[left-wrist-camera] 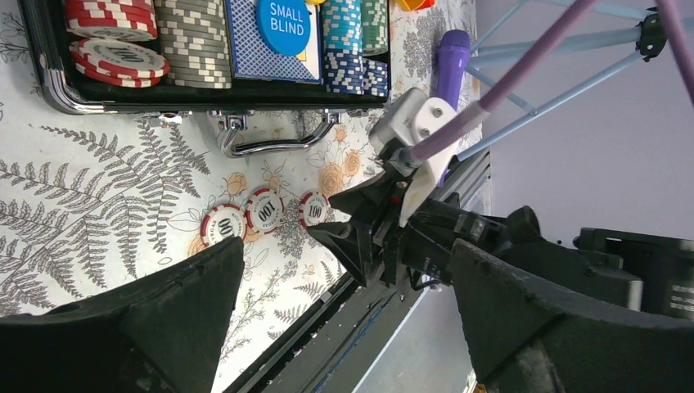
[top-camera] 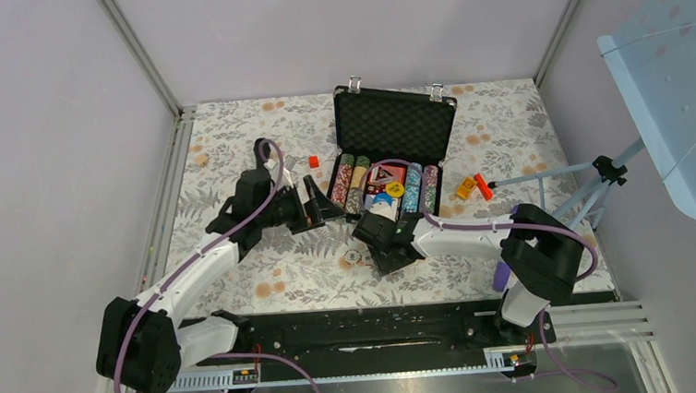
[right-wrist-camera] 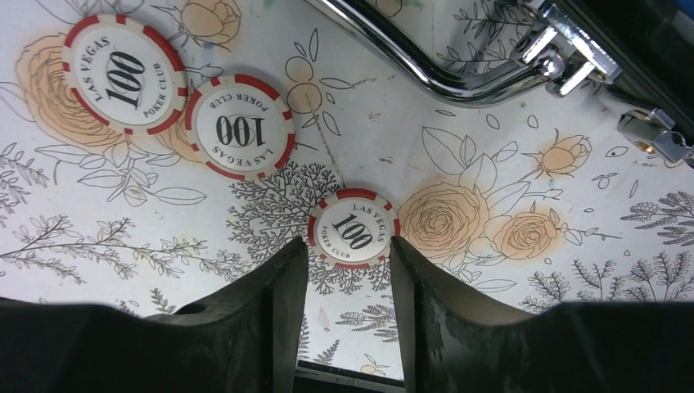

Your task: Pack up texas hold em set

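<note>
Black rectangular briefcase (top-camera: 395, 124) with foam lining stands open at the far middle of the floral-patterned table (top-camera: 303, 274), lid upright, silver handle (right-wrist-camera: 425, 74) facing the arms. Its tray holds rows of striped chips (left-wrist-camera: 192, 49), a blue-backed card deck (left-wrist-camera: 245, 49) and a round blue "SMALL BLIND" button (left-wrist-camera: 282, 24).

Three red-and-white "100" poker chips (right-wrist-camera: 240, 125) lie flat just before the handle.

Right gripper (right-wrist-camera: 348, 254): jaws part-open, straddling the nearest chip (right-wrist-camera: 353, 228); contact cannot be told.

Left gripper (top-camera: 326, 201): jaws wide apart, empty, beside the case's left end.
</note>
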You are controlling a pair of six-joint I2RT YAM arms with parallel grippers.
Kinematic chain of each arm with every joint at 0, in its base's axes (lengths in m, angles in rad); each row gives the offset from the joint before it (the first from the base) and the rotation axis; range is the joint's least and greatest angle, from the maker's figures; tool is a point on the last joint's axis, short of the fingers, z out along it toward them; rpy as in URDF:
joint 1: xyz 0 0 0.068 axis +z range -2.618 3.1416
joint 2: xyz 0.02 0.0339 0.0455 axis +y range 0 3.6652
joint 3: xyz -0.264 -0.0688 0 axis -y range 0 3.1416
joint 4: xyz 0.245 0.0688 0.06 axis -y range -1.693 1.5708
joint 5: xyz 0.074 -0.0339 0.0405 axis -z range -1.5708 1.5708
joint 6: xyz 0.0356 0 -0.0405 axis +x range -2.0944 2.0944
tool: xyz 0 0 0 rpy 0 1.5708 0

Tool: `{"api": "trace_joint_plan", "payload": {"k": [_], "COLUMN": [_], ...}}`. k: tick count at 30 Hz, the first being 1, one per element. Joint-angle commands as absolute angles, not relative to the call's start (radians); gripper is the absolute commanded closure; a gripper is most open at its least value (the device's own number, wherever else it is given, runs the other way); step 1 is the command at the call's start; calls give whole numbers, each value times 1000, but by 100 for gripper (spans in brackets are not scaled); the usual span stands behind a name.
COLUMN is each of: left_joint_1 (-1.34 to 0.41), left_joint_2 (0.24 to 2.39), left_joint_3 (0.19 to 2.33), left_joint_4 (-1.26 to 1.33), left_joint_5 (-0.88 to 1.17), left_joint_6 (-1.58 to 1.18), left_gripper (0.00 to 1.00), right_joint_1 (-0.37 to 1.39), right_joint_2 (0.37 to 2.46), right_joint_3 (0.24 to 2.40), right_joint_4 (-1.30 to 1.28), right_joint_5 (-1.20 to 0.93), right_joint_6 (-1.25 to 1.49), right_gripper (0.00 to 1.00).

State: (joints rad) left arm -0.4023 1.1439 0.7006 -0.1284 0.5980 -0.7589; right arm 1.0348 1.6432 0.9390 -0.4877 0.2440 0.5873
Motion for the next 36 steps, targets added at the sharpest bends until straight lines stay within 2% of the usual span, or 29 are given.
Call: {"api": "trace_joint_plan", "payload": {"k": [1,9,14,17,27,36], "left_joint_1": [-415,-420,-422,-421,-422,-422], "left_joint_2": [1143,1144,1143,1143,1138,1140], "left_joint_3": [667,647,650,645,642,645], "left_joint_4": [-42,-26,-26,-26,-29,-33], "left_joint_5": [586,584,584,584,584,582], "left_joint_6": [-792,-802,-801,-801,-798,-796], "left_gripper": [5,5,5,5,5,5], "right_joint_1": [1043,1040,1029,1028,1016,1008], "right_joint_2": [1588,1585,1613,1631,1685,1705], "right_joint_3": [972,970,962,953,909,897], "right_joint_4": [-491,-491,-487,-471,-418,-430], "right_joint_5": [262,265,254,240,197,207], "right_joint_6": [567,566,579,577,596,595], "right_gripper": [52,51,40,38,40,47]}}
